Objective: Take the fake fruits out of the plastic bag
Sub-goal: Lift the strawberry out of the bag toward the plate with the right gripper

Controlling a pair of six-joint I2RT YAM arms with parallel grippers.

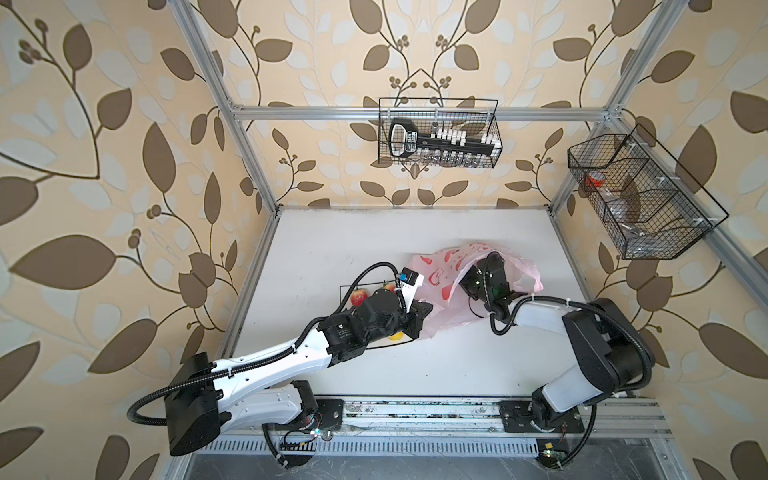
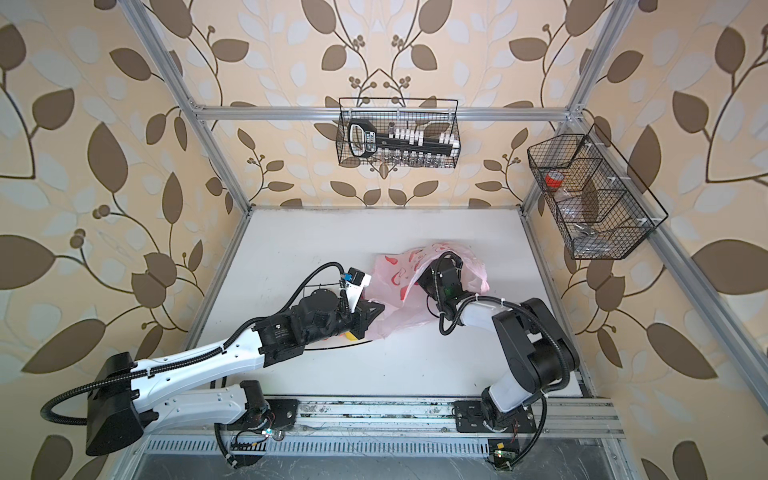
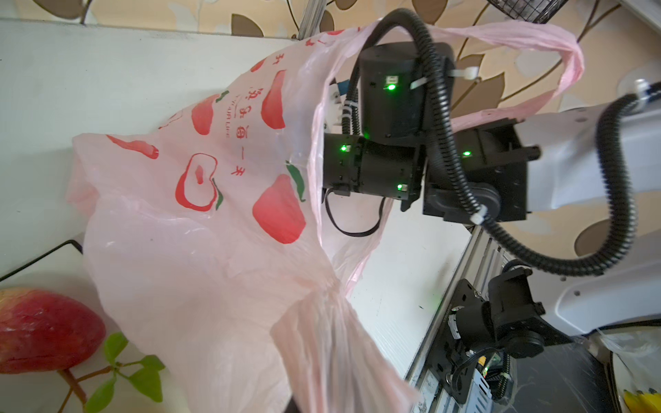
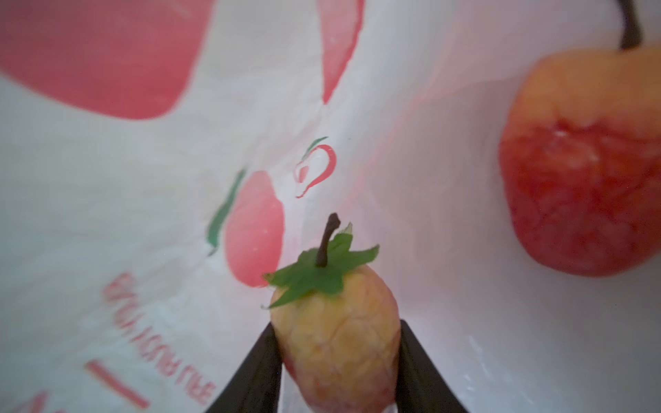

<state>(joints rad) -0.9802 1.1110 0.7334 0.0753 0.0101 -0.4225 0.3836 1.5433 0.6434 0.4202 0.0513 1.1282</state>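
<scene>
Pinching an edge of the bag [image 1: 436, 270], the left gripper [image 1: 424, 313] is shut so the mouth is held open. Inside the bag, a strawberry [image 4: 336, 350] is clamped by the right gripper [image 4: 336, 323], ready for removal.

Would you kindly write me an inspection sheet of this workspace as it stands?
Surface: white table.
Job's things: pink bag lies mid-table, with a strawberry and an orange-red peach inside; a red peach and a yellow pear sit on the plate.
Clutter: nothing seen.
Grippers: left gripper shut on the bag's edge; right gripper inside the bag, jaws against the strawberry's sides.
Cables: ribbed black hoses run along both arms.
Surroundings: rear wire basket and side wire basket hang on the frame; leaf wallpaper.
</scene>
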